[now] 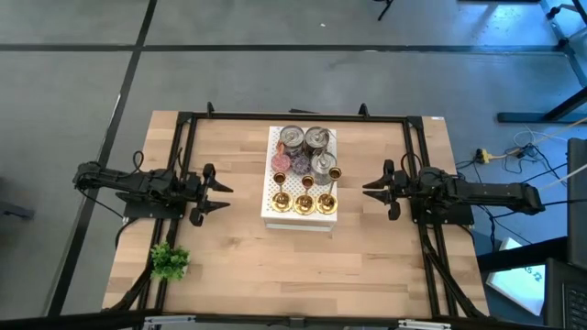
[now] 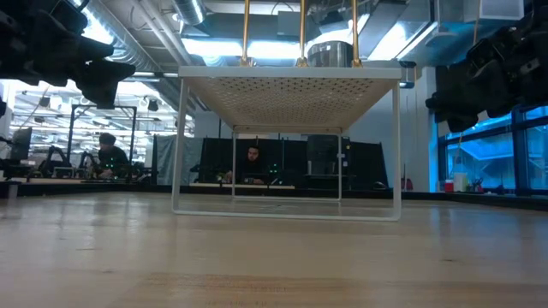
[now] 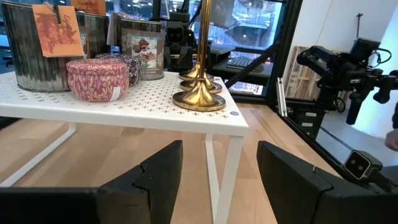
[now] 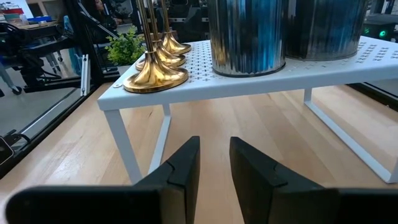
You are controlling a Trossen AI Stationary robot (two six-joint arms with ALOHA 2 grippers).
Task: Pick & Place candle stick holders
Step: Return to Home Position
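Note:
Several gold candle stick holders stand upright on their round flared bases along the near edge of a white perforated shelf at the table's middle. Their bases show in the left wrist view and the right wrist view. My left gripper hovers left of the shelf, pointing level at it, fingers open with nothing between them. My right gripper hovers right of the shelf, fingers a narrow gap apart, also empty.
Round silver tins stand at the shelf's far side, with small pink and purple tins beside them. A small green plant sits at the table's near left. Black frame rails run along the table's sides.

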